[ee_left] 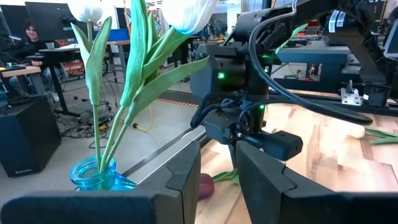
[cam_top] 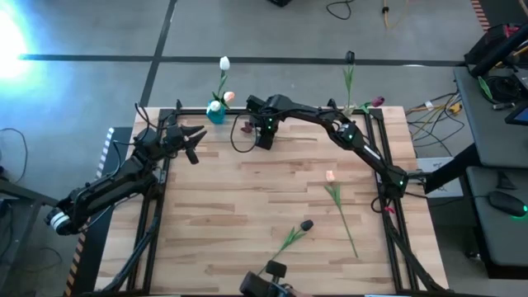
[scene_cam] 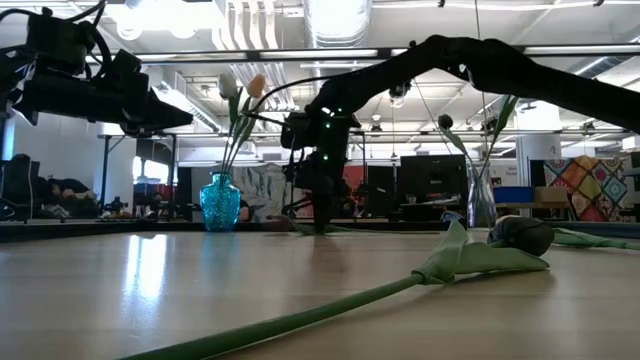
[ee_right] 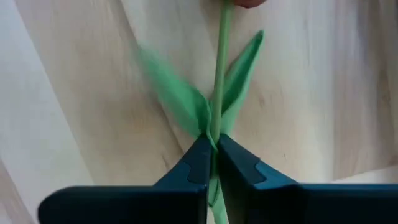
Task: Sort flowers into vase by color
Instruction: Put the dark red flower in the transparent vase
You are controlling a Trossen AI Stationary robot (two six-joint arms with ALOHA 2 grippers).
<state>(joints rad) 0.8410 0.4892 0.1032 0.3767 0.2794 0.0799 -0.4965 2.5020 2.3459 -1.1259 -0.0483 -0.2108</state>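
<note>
Flowers lie and stand across the pale wood-plank tabletop in the high view; a peach-headed tulip lies flat right of centre with its thin green stem running toward the near edge; a dark-headed tulip lies nearer the front; a small turquoise vase at the far edge holds white and peach tulips, and a clear vase farther right along that edge holds dark ones; the right end effector points down at the boards just beside the turquoise vase; the left end effector hovers at the left rim with its fingers spread apart.

From the low view, the dark tulip's rounded head and folded leaf rest on the glossy boards in the foreground; the faceted turquoise vase stands behind, and the right arm drops beside it.

Past the left wrist's dark, blocky fingers, which stand apart with nothing between them, smooth white petals and long blade-shaped leaves rise from the glass rim.

At the right wrist, the tapered fingertips are pinched together on a slender green stem where two pointed leaves branch; a reddish head shows at the stem's far end.
</note>
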